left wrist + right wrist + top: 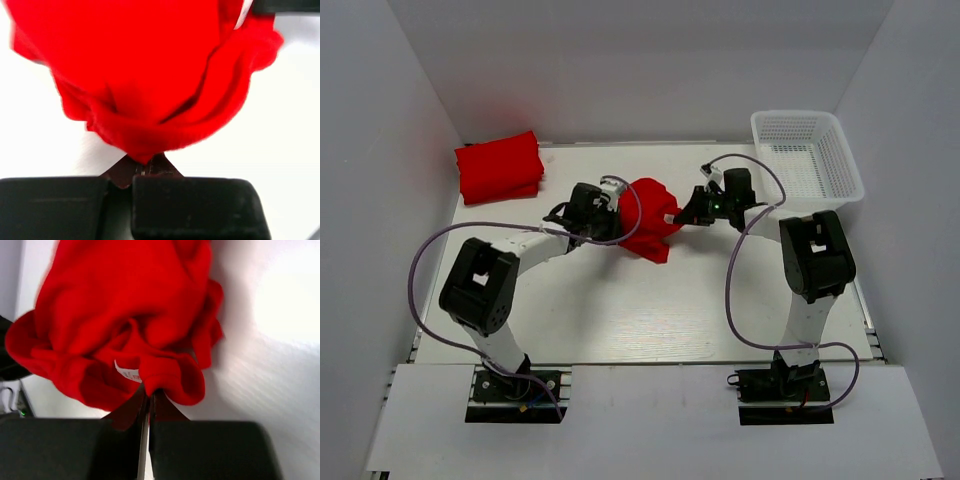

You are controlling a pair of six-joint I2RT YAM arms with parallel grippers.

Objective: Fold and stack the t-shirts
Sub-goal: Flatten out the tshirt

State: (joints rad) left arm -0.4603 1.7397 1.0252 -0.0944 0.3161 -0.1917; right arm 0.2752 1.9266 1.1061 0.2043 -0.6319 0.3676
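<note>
- The crumpled t-shirt point(652, 218) hangs bunched between the two arms over the middle of the table point(650, 310). It looks lifted rather than spread, so the step in hand seems to be opening it out flat before any fold.
- The left gripper point(143, 167) is clamped on a thin pinch of cloth at the bottom of the bunch, with its jaws pressed together around the fabric.
- The right gripper point(150, 397) is likewise pinched shut on a fold of the same shirt, just beside the white neck label point(127, 372). That suggests it holds the collar region.
- To do this well, draw the two grippers apart sideways until the cloth goes taut, then lower it so the free hem lands first and the rest lays down smoothly.
- Neither grip is clearly on a single layer. If the shirt will not open, setting it down and re-grasping at a shoulder or hem corner would be wiser than pulling harder.
- Lay it on the bare stretch of table nearer the arm bases, well apart from the folded t-shirts point(500, 167) in the far left corner and the white mesh basket point(798, 116) at far right.
</note>
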